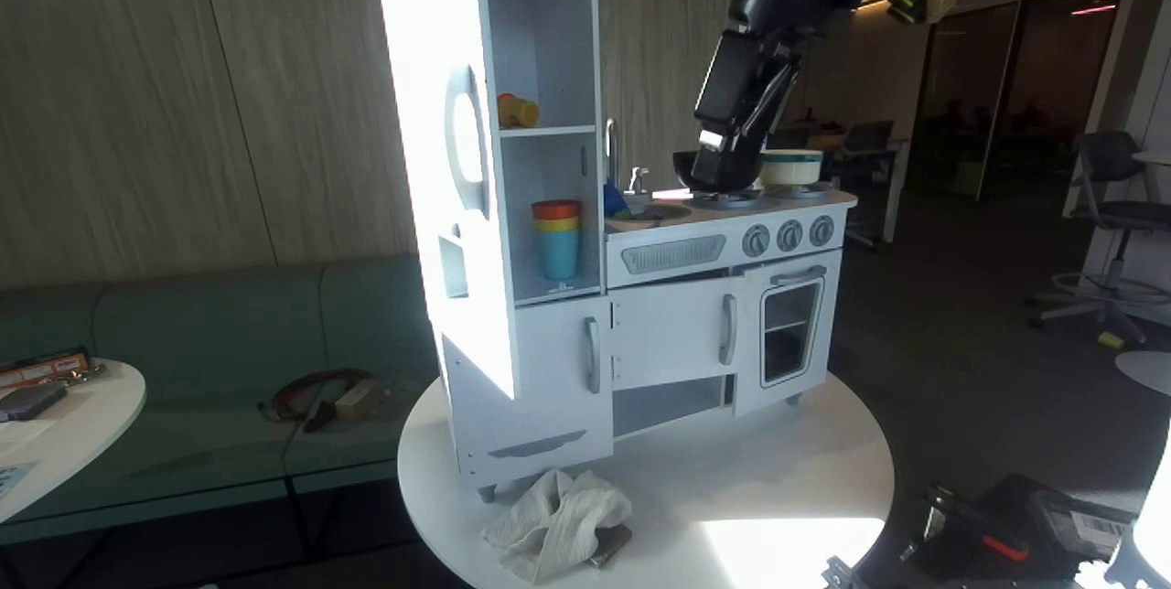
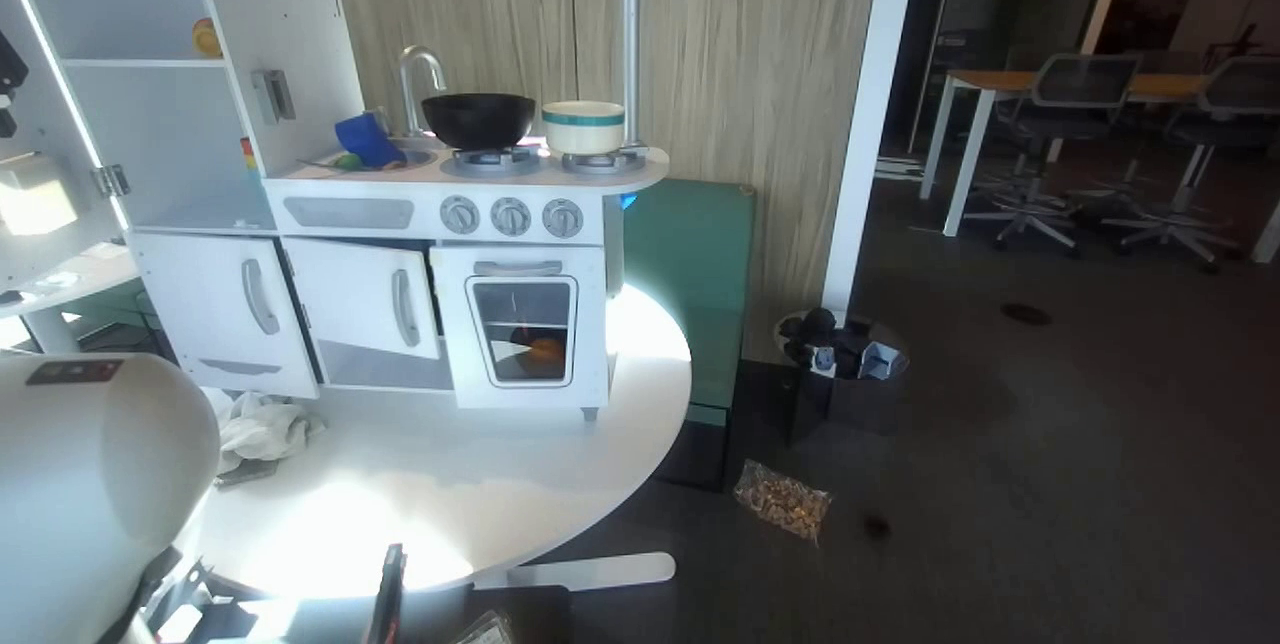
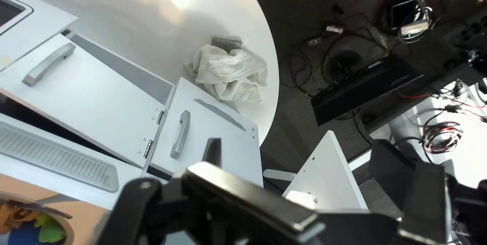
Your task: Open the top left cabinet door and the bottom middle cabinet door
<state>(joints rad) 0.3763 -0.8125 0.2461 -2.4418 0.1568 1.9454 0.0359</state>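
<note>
The top left cabinet door point(image 1: 416, 68), tall and white with a long curved handle, stands swung out from the toy fridge, whose shelves show. Its inner face point(image 2: 40, 189) is at the left edge in an exterior view; part of the door point(image 3: 327, 178) shows in the wrist view. The bottom middle cabinet door point(image 1: 672, 333) is ajar, with dark gaps above and below; it is also ajar in an exterior view point(image 2: 360, 292) and the wrist view point(image 3: 87, 96). My gripper point(image 1: 727, 173) points down near the stove top, touching neither handle. Its fingers point(image 3: 300, 153) are apart and empty.
Stacked cups point(image 1: 556, 240) stand on a fridge shelf. A black pan point(image 2: 478, 120) and a white pot point(image 2: 584, 128) sit on the burners. The lower fridge door point(image 1: 558, 379) and oven door point(image 2: 525, 329) are beside the middle door. A cloth point(image 3: 228, 70) lies on the round table point(image 1: 732, 479).
</note>
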